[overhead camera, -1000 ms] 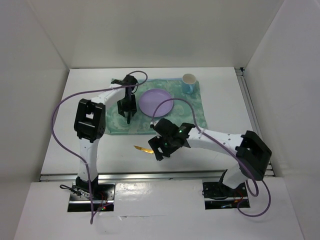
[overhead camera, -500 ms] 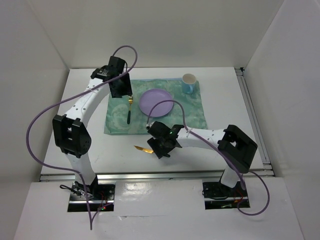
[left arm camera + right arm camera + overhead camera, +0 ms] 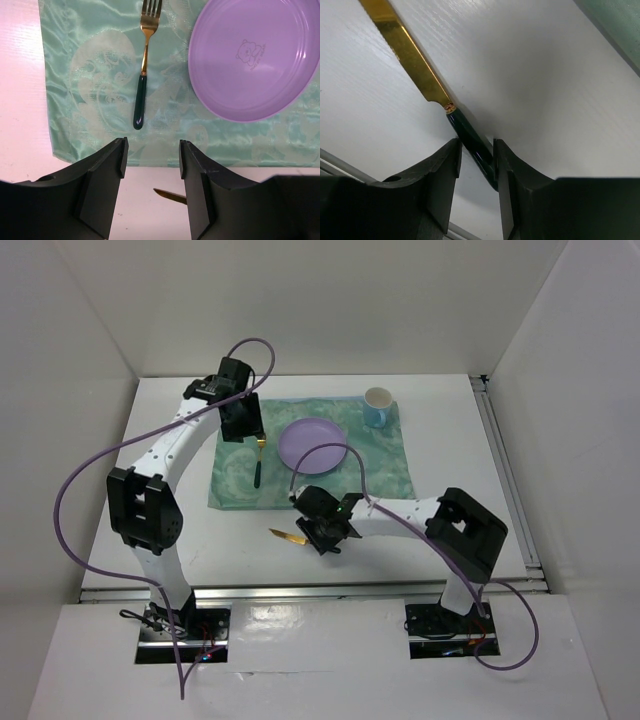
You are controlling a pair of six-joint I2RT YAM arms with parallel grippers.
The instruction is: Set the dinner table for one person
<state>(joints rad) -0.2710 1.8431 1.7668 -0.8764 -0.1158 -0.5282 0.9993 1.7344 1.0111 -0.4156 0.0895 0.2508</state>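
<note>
The knife (image 3: 427,82) lies flat on the worktop (image 3: 535,85), its dark handle slanting between the right gripper (image 3: 476,152) and its nearly closed fingers, blade pointing ahead-left; whether they pinch it I cannot tell.
</note>
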